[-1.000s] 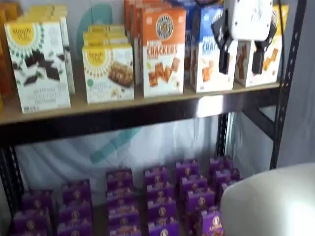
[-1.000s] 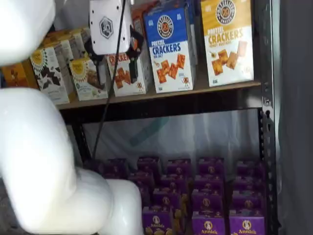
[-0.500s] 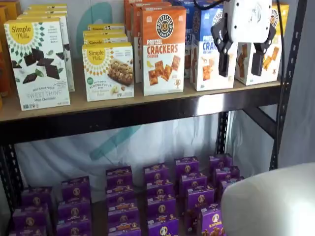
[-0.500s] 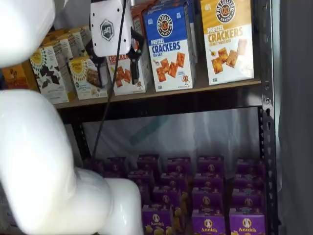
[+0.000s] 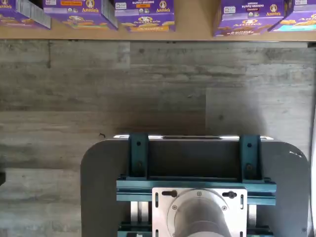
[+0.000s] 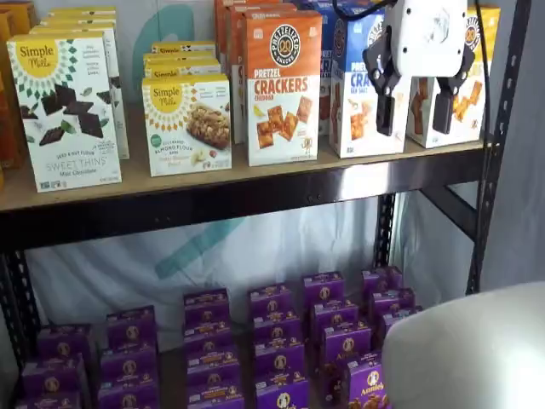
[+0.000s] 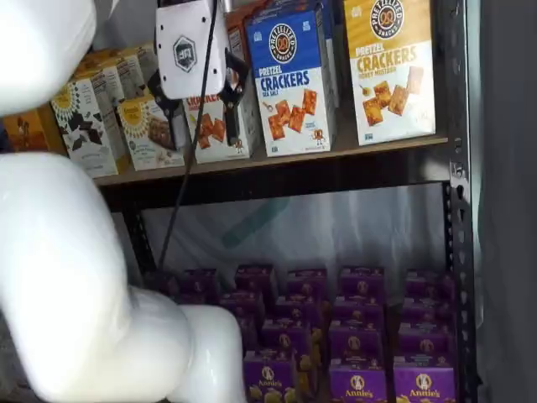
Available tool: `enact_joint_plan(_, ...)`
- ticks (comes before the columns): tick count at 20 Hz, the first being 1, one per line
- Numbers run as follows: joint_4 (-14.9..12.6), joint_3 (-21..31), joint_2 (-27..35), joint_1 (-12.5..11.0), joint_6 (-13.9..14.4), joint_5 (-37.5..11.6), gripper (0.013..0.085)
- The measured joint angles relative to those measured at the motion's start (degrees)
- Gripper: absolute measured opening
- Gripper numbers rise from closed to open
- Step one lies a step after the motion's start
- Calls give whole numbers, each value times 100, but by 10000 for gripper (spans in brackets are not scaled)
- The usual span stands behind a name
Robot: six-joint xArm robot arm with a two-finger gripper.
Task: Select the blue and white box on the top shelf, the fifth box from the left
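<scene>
- The tool (image 6: 412, 111) hangs spread wide in front of the top shelf (image 6: 255, 198), its 2 black fingers (image 6: 385, 112) plainly apart and gripping nothing.
- The blue and white box (image 7: 292, 80) stands upright on that shelf, behind the tool, apart from it.

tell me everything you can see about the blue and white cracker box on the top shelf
The blue and white cardboard box is a tall carton, blue above and white below, with a round logo, "PRETZEL CRACKERS" lettering and pictured square orange crackers. It stands upright, front facing out, near the front edge of the tan wooden top shelf, with same-coloured cartons behind it. In a shelf view the white-bodied, black-fingered gripper hangs open before it, partly covering it, holding nothing.
</scene>
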Motion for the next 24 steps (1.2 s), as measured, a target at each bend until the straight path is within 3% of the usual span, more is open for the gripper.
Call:
enact_joint_plan(12, 34, -120, 195, -216, -185, 208, 850)
enact_joint_plan(19, -241, 197, -176, 39, -87, -554, 850)
enact_joint_plan(24, -231, 409, -340, 101, -20, -918, 850)
